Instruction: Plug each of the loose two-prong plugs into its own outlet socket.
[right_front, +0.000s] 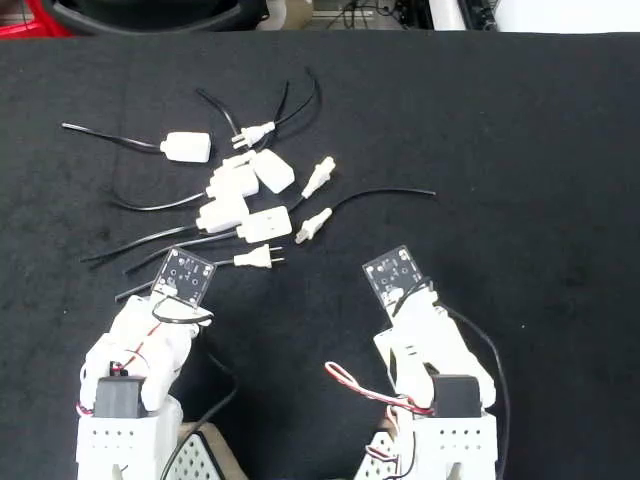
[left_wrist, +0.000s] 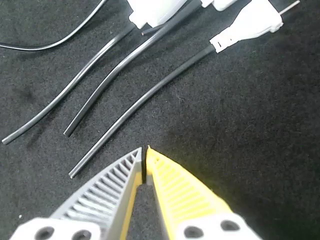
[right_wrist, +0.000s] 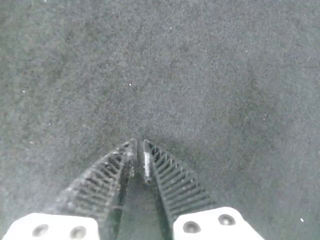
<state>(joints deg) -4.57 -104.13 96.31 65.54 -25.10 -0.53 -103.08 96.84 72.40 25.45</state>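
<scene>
Seen from above, I am two white arms at the near edge of a black cloth table (right_front: 540, 150). My left gripper (left_wrist: 145, 152) is closed and empty, its grey and yellow fingers pressed tip to tip low over the cloth. My right gripper (right_wrist: 138, 146) is also closed on nothing, over bare cloth well apart from the task's things. Those lie in a loose heap ahead of my left arm: white socket blocks (right_front: 222, 213) bunched together, some touching. The nearest plug (right_front: 258, 259) lies flat just beyond my left gripper, prongs pointing toward my right side. A second plug (right_front: 315, 224) and a third plug (right_front: 319, 177) lie beside the heap on its right, and a far plug (right_front: 255, 134) lies behind it. Black cords (left_wrist: 125, 112) fan out from the heap toward my left arm, several running close alongside one another between my gripper and the blocks. As I judge it, the main risk is those cords: lifting one plug could drag a neighbouring cord and shift or flip a block. The blocks look light and unfixed, so pushing prongs in with one arm may simply slide the block away unless my other gripper steadies it. A plug gripped askew could meet the slots crooked and jam. Both grippers must open before any grasp.
</scene>
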